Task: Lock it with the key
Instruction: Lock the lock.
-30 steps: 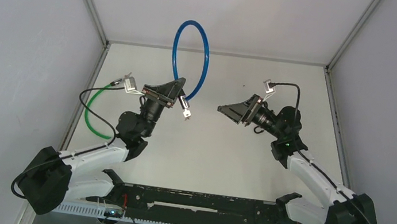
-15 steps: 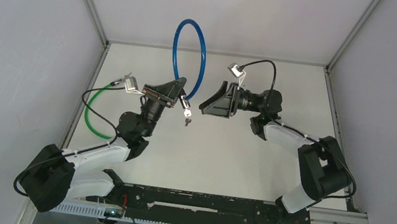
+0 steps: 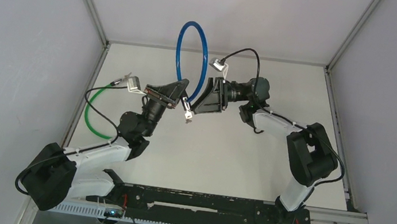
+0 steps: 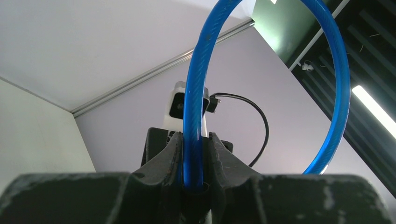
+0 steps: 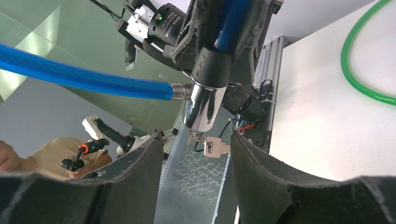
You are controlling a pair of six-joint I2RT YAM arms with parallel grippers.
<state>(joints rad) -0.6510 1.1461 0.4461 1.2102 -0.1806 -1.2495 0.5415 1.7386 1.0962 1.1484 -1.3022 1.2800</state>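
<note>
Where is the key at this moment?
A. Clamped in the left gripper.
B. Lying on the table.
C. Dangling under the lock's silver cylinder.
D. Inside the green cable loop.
C: the right wrist view shows the key dangling under the silver lock cylinder, between the fingers of the open right gripper; the left gripper clamps only the blue cable.

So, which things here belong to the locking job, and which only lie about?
For the job:
- blue cable lock, clamped in the left end effector
- its silver cylinder
- key hanging below the cylinder
- right end effector, open, a finger on each side of the key

Lying about:
- green cable on the table
</note>
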